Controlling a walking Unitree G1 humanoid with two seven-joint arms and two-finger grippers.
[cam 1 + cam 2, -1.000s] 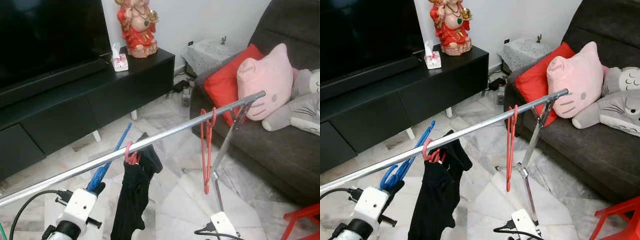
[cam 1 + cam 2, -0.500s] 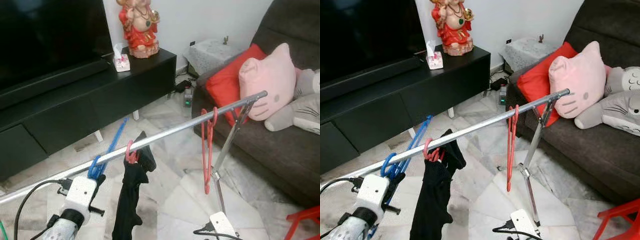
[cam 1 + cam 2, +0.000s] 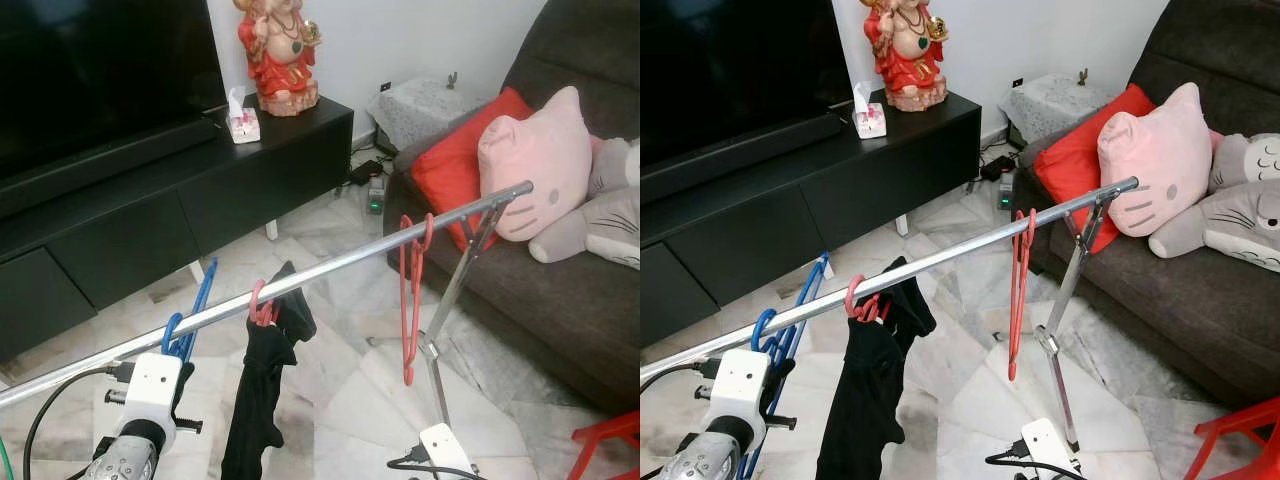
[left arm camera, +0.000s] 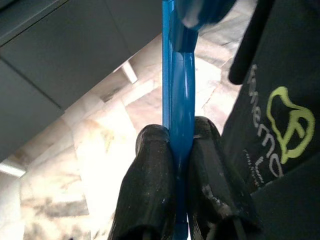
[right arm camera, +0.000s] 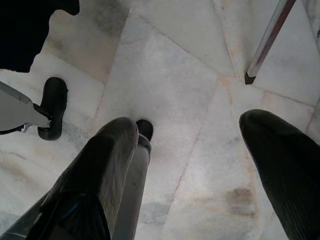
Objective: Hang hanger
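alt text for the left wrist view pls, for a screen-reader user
The left pincer is shut on a blue hanger that runs away from the camera, above a pale marble floor. A black garment with a green logo hangs beside it.

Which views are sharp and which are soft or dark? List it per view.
Left and right eye views: evenly lit and sharp, the clothes rail and red hanger crisp. Left wrist view: the blue hanger blurs at its near top end, while the fingers clamped on it are sharp. Right wrist view: bright marble floor, dark open fingers slightly soft up close.
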